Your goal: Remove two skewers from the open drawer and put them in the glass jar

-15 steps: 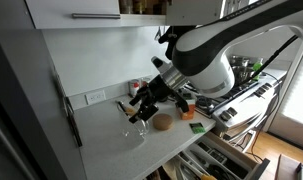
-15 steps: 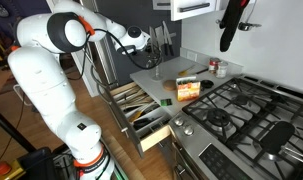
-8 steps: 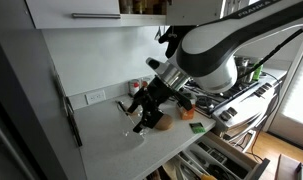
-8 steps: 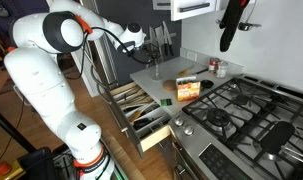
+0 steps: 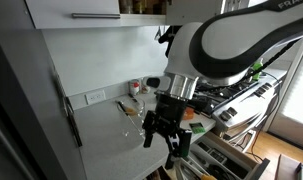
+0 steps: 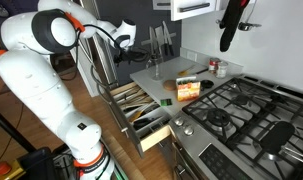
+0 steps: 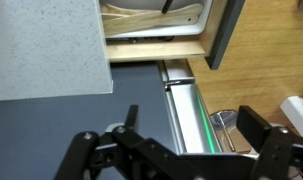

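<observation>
1. Wrist view, end effector: gripper (image 7: 171,145) released, jaws spread wide with nothing between them.
2. Location: drawer (image 7: 156,48) is pulled out beside the counter (image 7: 41,45). The gripper hangs off the drawer's side, not over its compartments. The glass jar (image 6: 151,70) stands on the counter, apart from the gripper, and shows only faintly in an exterior view.
3. Skewers: too thin to identify with certainty. A dark slanted stroke at the top edge of the drawer interior may be one; cannot tell.
4. Orientation, judged: the pale utensils (image 7: 151,12) lie along the drawer's pull direction. The skewers probably lie the same way, long axis flat, ends toward drawer front and back.
5. Risk: jaws closing along that axis instead of across it would miss the rod or roll it.
6. Risk: on a thin rod lying flat on the drawer floor, the pads may slide over it or pinch a neighbouring utensil.
7. Risk: a long rod entering a small jar at a tilt may catch the rim or tip the jar.
</observation>
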Controlling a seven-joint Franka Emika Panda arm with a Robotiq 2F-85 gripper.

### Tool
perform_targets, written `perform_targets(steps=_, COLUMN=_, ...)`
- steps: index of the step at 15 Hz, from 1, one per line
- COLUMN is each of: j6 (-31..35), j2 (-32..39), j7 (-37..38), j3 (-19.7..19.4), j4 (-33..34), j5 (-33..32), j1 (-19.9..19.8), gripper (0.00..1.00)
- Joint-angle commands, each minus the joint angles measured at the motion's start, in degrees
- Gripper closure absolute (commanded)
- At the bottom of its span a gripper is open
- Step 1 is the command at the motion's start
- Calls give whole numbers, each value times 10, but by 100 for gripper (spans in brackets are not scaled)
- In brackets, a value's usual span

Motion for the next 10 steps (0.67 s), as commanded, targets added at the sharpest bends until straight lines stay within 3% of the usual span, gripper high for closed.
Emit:
perform_targets(steps=1, j6=9, j2=1, j7=37, j3=10, j4=-31, j5=-70, j1=4, gripper=0)
perform_targets(steps=10, j6=-2, j2=15, j7=17, j3=7, j4=-13, j5=-46, j1=7, gripper=0)
